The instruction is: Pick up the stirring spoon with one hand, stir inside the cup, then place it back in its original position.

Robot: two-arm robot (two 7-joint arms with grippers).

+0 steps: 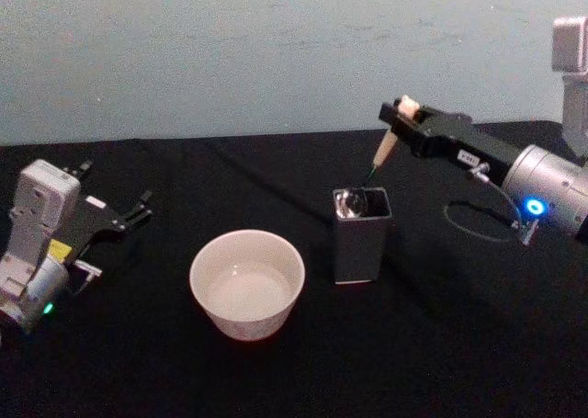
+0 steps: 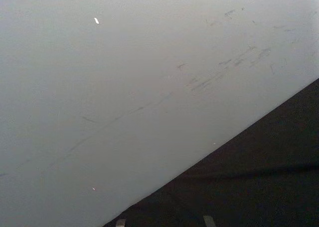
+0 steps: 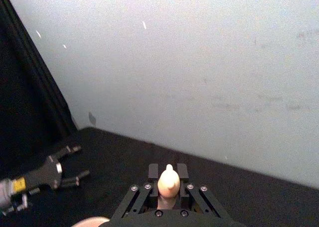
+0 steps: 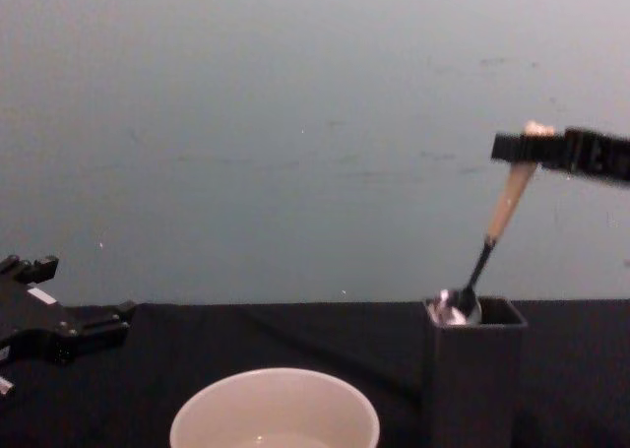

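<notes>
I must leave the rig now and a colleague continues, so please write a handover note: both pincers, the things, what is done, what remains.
Right pincer: shut on the stirring spoon, on its beige handle near the top. Left pincer: open, parked at the left of the table.
Spoon: tilted, metal bowl at the mouth of the dark grey holder. Cup: left of the holder, nearer the robot.
Done: spoon gripped. Whether stirring happened cannot be told.
To do: stir in the cup if needed, then drop the spoon into the holder and release.
</notes>
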